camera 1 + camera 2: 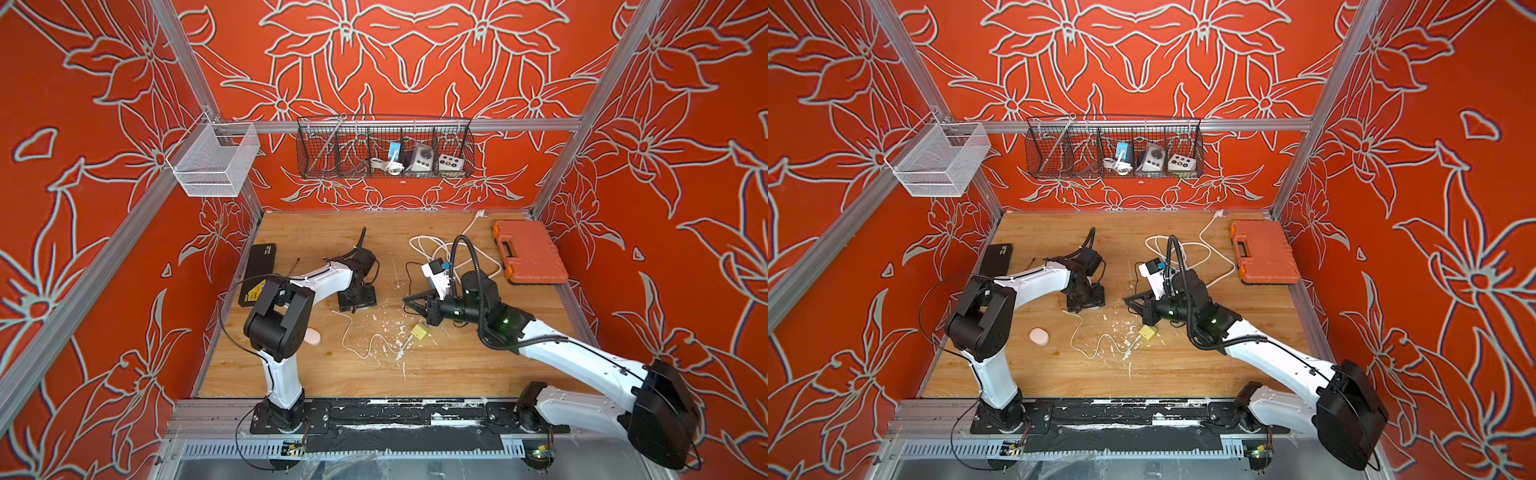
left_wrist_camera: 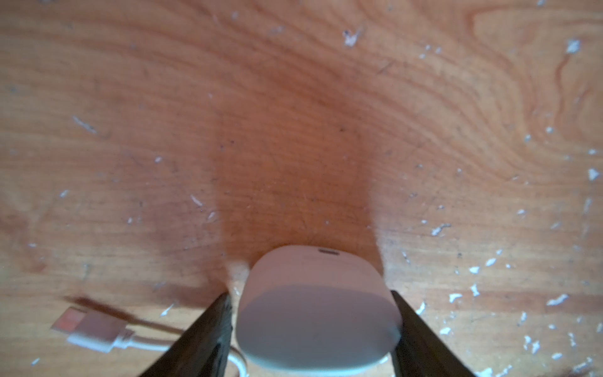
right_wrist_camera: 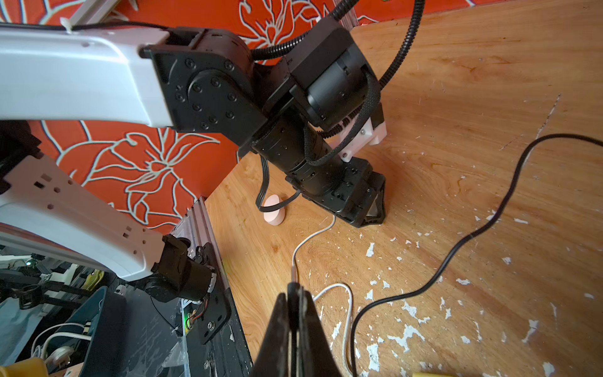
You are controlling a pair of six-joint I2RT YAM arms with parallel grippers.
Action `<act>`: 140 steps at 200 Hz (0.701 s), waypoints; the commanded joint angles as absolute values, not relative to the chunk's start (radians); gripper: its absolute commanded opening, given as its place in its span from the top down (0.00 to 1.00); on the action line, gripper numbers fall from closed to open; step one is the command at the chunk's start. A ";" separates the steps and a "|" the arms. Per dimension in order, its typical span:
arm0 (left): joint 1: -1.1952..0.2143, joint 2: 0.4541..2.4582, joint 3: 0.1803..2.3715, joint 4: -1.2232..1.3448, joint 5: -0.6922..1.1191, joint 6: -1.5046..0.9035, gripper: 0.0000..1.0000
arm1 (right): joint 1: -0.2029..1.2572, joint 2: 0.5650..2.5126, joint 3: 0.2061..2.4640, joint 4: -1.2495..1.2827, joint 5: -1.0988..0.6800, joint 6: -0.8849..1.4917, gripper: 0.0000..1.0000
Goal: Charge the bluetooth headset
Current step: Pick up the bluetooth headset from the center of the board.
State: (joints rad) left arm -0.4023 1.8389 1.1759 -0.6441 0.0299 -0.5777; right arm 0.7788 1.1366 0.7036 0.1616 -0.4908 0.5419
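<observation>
A white rounded headset case [image 2: 313,313] with a slot-shaped port sits between the fingers of my left gripper [image 2: 310,293]. The fingers flank it, and a thin gap shows beside one finger. In both top views that gripper [image 1: 357,305] [image 1: 1084,305] points down at the table's middle. My right gripper [image 3: 295,289] [image 1: 406,301] is shut on a small dark charging plug whose metal tip [image 3: 294,272] sticks out past the fingertips. The plug's black cable [image 3: 509,192] runs back to a white power strip [image 1: 434,272]. The right gripper hovers a hand's width to the right of the left one.
A white USB cable [image 1: 361,353] snakes from beside the left gripper to a yellow adapter [image 1: 419,332]. A pink oval object [image 1: 1039,336] lies front left. An orange tool case [image 1: 528,253] sits back right and a black box [image 1: 259,268] at the left. A wire basket [image 1: 384,147] hangs on the rear wall.
</observation>
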 commanded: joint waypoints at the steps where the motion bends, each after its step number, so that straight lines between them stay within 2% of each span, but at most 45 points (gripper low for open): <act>1: -0.412 1.860 1.158 -0.598 0.024 -0.602 0.27 | 0.773 1.140 0.693 0.170 -0.476 0.541 1.00; 31: -0.417 1.889 1.180 -0.628 0.023 -0.584 0.33 | 0.772 1.142 0.692 0.170 -0.473 0.542 1.00; 90: -0.456 1.875 1.157 -0.646 0.010 -0.581 0.28 | 0.772 1.142 0.680 0.185 -0.473 0.547 1.00; 140: -0.460 1.887 1.151 -0.652 -0.019 -0.576 0.32 | 0.773 1.126 0.673 0.184 -0.467 0.550 0.99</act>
